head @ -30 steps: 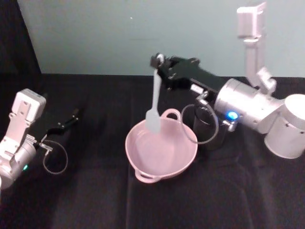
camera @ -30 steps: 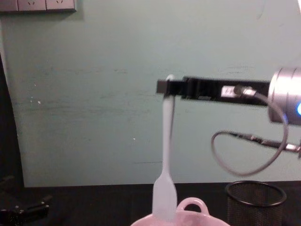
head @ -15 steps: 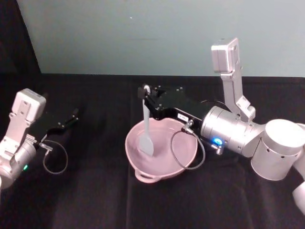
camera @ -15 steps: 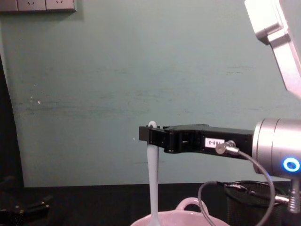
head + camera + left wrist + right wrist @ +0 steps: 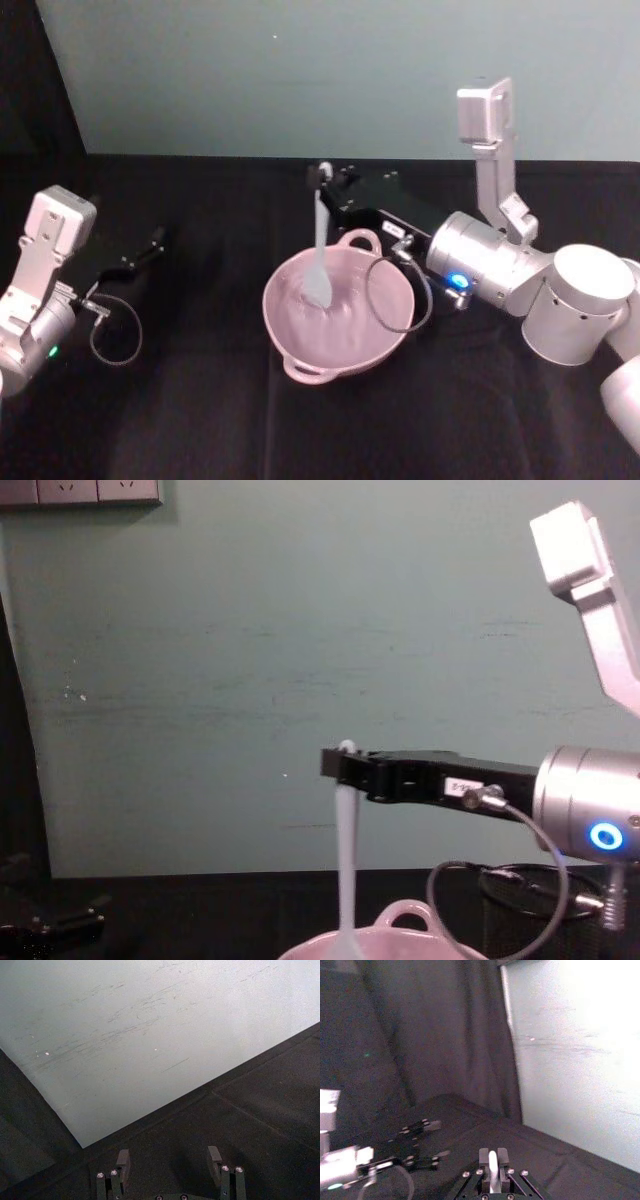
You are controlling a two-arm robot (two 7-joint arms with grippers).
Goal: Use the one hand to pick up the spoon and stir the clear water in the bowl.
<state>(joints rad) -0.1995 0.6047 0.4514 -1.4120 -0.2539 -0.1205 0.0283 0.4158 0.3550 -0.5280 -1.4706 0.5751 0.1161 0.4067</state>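
The pale pink bowl (image 5: 283, 330) stands mid-table with clear water in it, and its loop handle (image 5: 358, 238) points to the far side. My right gripper (image 5: 324, 182) hovers over the bowl's far rim, shut on the top of the white spoon (image 5: 319, 240). The spoon hangs upright with its flat head in the water, which ripples around it. In the chest view the right gripper (image 5: 345, 765) holds the spoon (image 5: 346, 860) above the bowl's rim (image 5: 400, 945). The right wrist view has the spoon's handle (image 5: 492, 1170) pinched between the fingers. My left gripper (image 5: 150, 246) rests open at the far left, and its fingers (image 5: 123, 1160) stand apart.
A black wire-mesh cup (image 5: 530, 910) stands just right of the bowl, behind the right arm's cable loop (image 5: 392, 295). The table is covered in black cloth (image 5: 200, 420). A pale green wall (image 5: 300, 70) closes off the back.
The spoon came down into the bowl a second ago. Since half a second ago the right gripper has carried it right and toward the far rim, and the water now ripples. The left arm stayed still.
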